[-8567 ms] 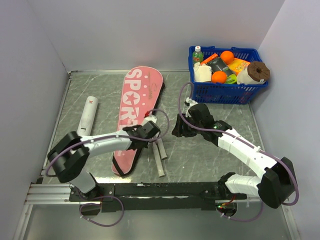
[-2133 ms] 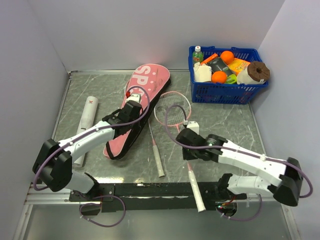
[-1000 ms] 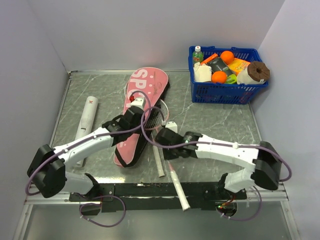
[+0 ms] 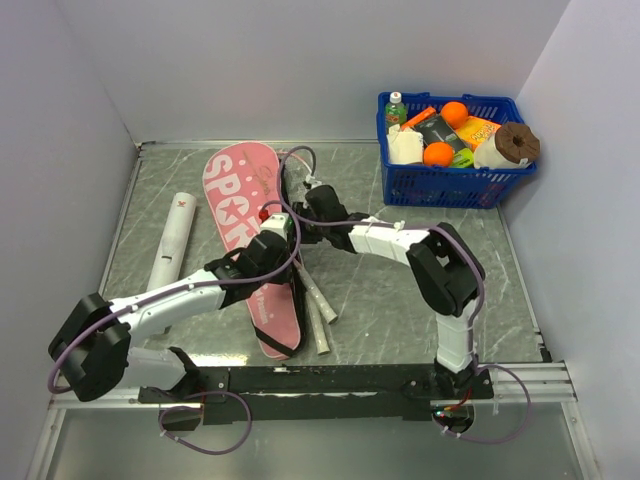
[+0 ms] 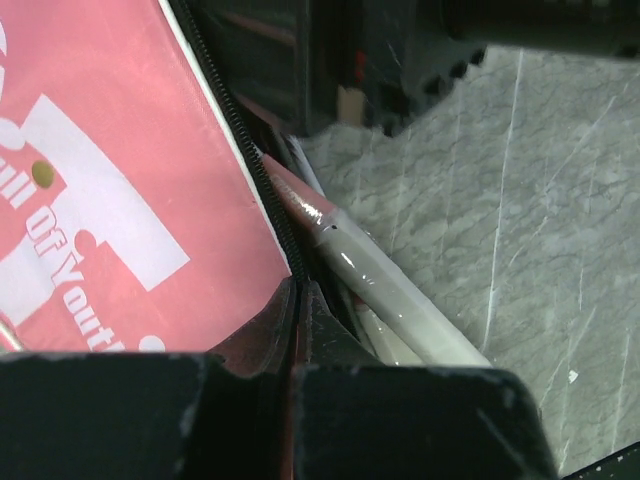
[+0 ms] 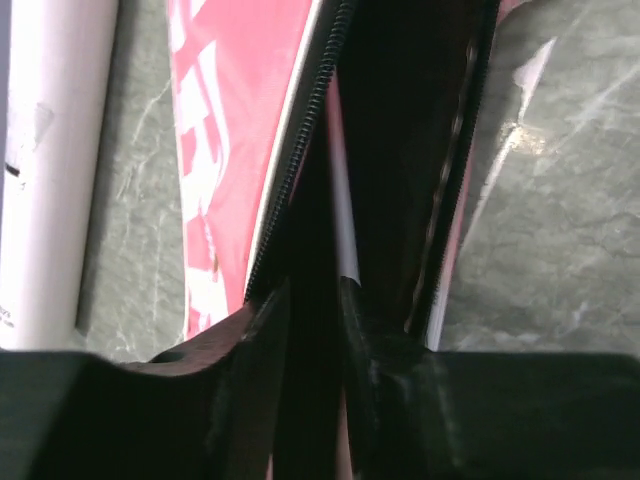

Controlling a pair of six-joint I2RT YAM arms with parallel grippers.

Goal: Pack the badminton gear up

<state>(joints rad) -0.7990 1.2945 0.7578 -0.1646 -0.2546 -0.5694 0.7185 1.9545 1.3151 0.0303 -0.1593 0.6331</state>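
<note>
Robot lab cell, not a home. Left arm (image 4: pixel 170 295) and right arm (image 4: pixel 440 270) are bolted to an aluminium rail (image 4: pixel 95 385) at the near edge of the grey marble-look worktop (image 4: pixel 400 310). Plain pale partition walls (image 4: pixel 300 70) box it in, with loose purple cables (image 4: pixel 244 425) at the bases.

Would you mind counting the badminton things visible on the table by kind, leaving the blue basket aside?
rackets: 2
bag: 1
tube: 1
total: 4
</note>
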